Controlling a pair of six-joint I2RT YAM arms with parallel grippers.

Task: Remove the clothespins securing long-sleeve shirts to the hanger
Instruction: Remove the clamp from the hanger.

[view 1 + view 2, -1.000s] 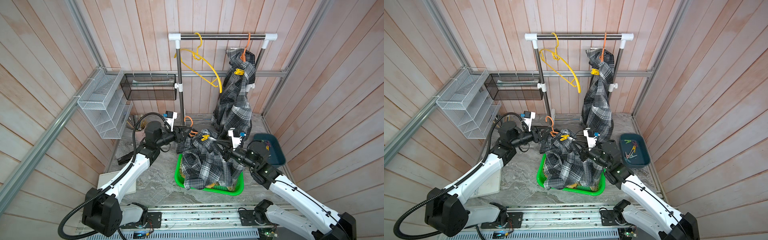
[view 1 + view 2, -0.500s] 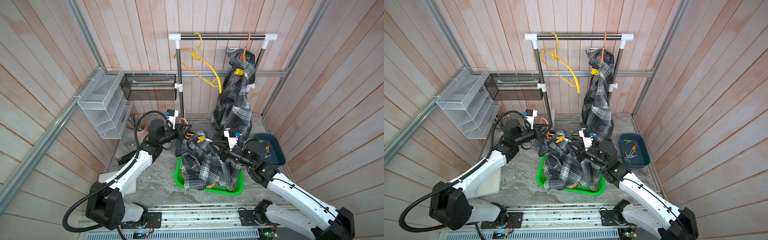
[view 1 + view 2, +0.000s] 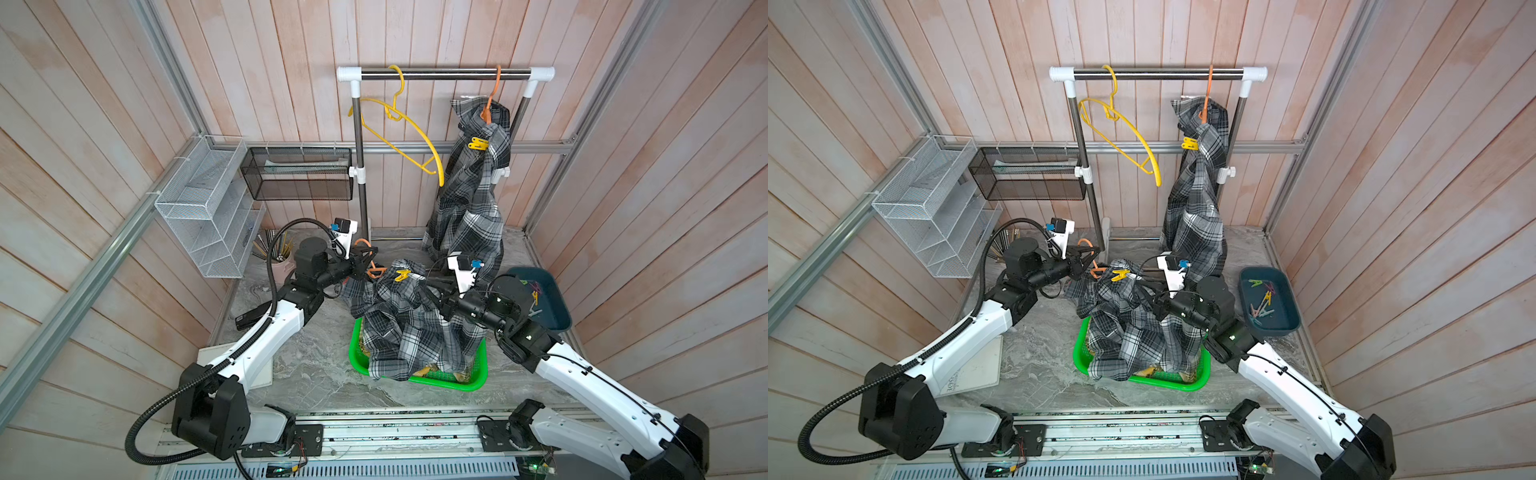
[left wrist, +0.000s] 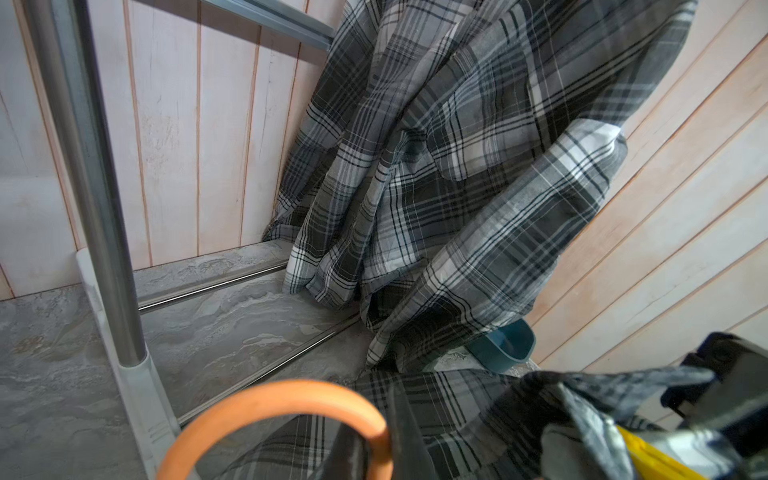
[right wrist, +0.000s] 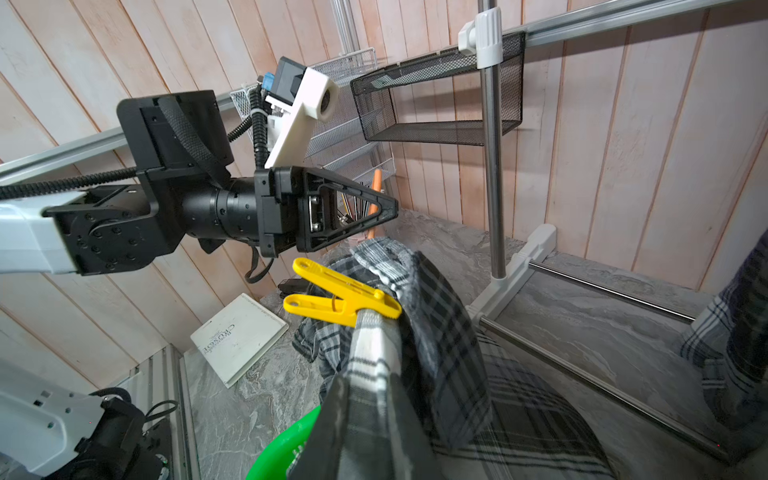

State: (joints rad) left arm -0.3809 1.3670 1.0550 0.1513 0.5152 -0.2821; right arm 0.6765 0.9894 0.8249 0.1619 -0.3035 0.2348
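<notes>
2 arms meet over the green basket point(image 3: 440, 384), with 1 grey plaid shirt point(image 3: 411, 328) slung between them.

The left arm stretches from the near left toward the middle with its wrist about level, and the left gripper point(image 3: 372, 257) points right, clenched on the hook of the orange hanger point(image 4: 270, 401). The right arm comes in from the near right with its elbow bent. The right gripper point(image 3: 428, 293) is shoved into the bunched top of that shirt, and the cloth covers the fingers, so honestly can't tell if it's clamped or loose. 1 yellow clothespin point(image 5: 345, 301) is clipped on the shirt's top fold, just right of the left gripper's tip. Far right, a 2nd grey plaid shirt point(image 3: 469, 208) hangs from the rail point(image 3: 444, 74) with another yellow pin point(image 3: 478, 143) near its collar. Loose clothespins point(image 3: 1262, 305) sit in the teal tray point(image 3: 1287, 328) on the right.
</notes>
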